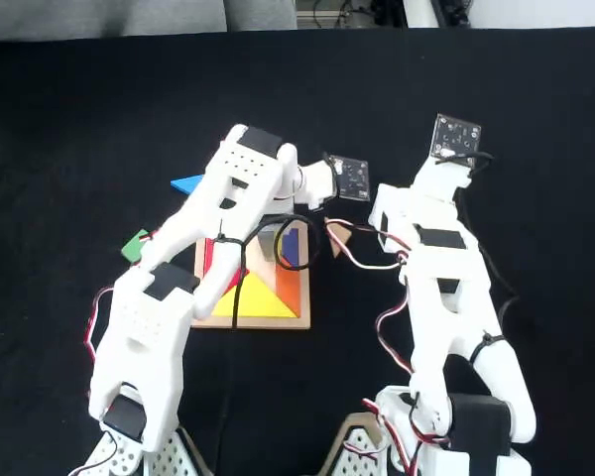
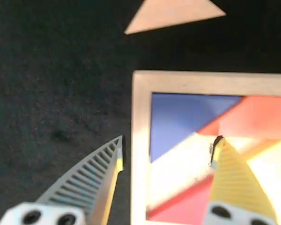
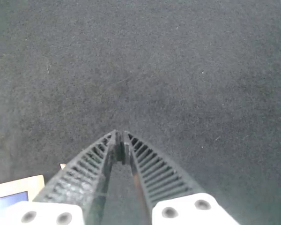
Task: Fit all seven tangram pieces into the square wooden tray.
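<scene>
The square wooden tray [image 1: 299, 319] lies in the middle of the black table, with yellow [image 1: 253, 296], orange [image 1: 290, 283], blue [image 2: 182, 117] and red [image 2: 260, 117] pieces in it. My left arm [image 1: 240, 183] stretches over the tray. Its gripper [image 2: 167, 154] is open and straddles the tray's rim [image 2: 140, 140], one finger outside on the cloth and the other over the pieces, with nothing held. A tan triangle [image 2: 173, 14] lies just beyond the tray, the same tan triangle [image 1: 337, 238] in the high view. My right gripper [image 3: 120, 140] is shut and empty over bare cloth.
A blue triangle [image 1: 187, 184] and a green piece [image 1: 134, 245] lie loose on the cloth beside my left arm. The right arm [image 1: 436, 248] stands to the right of the tray. A tray corner [image 3: 16, 185] shows beside the right gripper. Cables hang over the tray.
</scene>
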Motion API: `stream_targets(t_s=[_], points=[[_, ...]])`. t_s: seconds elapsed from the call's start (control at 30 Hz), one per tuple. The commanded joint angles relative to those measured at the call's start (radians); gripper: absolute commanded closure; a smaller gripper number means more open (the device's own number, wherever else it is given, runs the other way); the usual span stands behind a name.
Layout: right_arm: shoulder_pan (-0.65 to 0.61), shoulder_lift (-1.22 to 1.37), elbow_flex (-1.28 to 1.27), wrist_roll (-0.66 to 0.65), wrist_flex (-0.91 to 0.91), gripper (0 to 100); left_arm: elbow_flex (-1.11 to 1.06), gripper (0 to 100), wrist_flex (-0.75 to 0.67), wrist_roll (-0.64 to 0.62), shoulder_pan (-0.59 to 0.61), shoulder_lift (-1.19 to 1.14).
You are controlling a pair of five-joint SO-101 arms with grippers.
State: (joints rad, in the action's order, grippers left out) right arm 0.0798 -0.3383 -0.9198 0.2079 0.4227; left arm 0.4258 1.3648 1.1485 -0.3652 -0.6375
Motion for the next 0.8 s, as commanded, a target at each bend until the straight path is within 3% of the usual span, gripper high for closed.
stream_targets(t_s=[0.0, 0.1, 0.4, 0.6, 0.77], points=[[-0.015, -0.038, 0.033, -0.009, -0.009, 98.7, 0.122, 70, 0.163, -0.009, 0.012, 0.087], [-0.015, -0.038, 0.033, -0.009, -0.009, 98.7, 0.163, 70, 0.227, -0.074, 0.019, 0.153], [-0.015, -0.038, 0.033, -0.009, -0.009, 98.7, 0.166, 70, 0.247, -0.284, 0.113, 0.338], [-0.018, -0.038, 0.031, -0.009, -0.009, 98.7, 0.165, 70, 0.384, -0.396, 0.139, 0.493], [-0.018, -0.036, 0.031, -0.009, -0.011, 98.7, 0.053, 70, 0.368, -0.526, 0.194, 0.623]])
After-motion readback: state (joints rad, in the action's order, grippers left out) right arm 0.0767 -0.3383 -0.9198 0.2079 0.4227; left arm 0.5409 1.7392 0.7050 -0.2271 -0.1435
